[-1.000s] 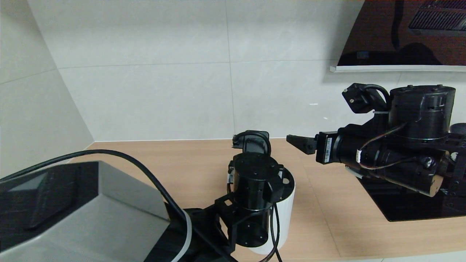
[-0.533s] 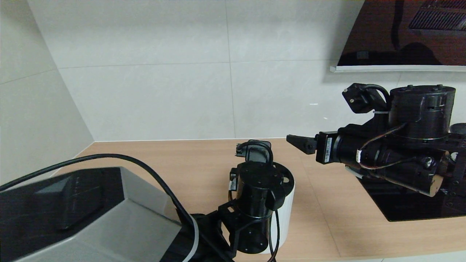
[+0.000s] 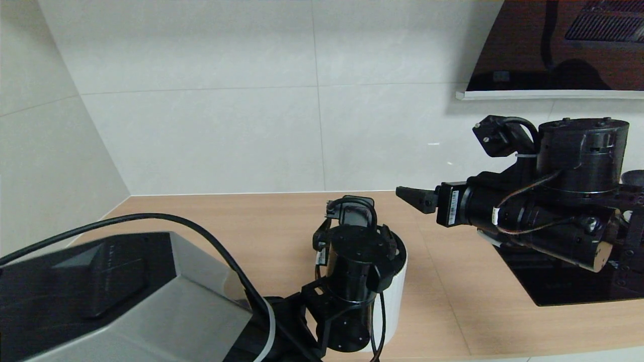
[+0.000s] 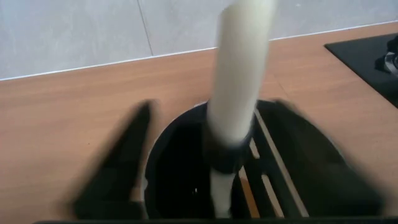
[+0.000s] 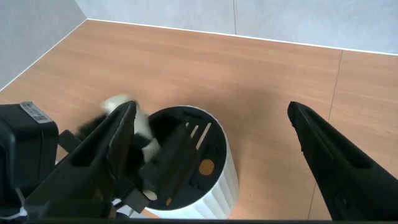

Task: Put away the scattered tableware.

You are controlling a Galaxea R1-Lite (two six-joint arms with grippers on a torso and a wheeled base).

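Observation:
A white ribbed utensil holder point(image 3: 395, 286) with a black top point(image 5: 186, 162) stands on the wooden counter. My left arm's wrist point(image 3: 357, 251) hangs straight over it. A cream-handled utensil point(image 4: 239, 81) stands upright in the holder, between the spread fingers of my left gripper point(image 4: 212, 106), which is open and does not touch it. Thin pale slots are cut in the holder's top beside it. My right gripper point(image 5: 211, 107) stays open and apart from the holder, up to its right point(image 3: 415, 196).
A black cooktop point(image 3: 553, 286) is set into the counter on the right, under my right arm. A dark range hood point(image 3: 553, 50) hangs on the tiled wall above it. Bare wooden counter point(image 3: 226, 221) stretches left of the holder to the corner wall.
My left wrist has sunk a little lower over the holder and twisted slightly. The right arm has kept still.

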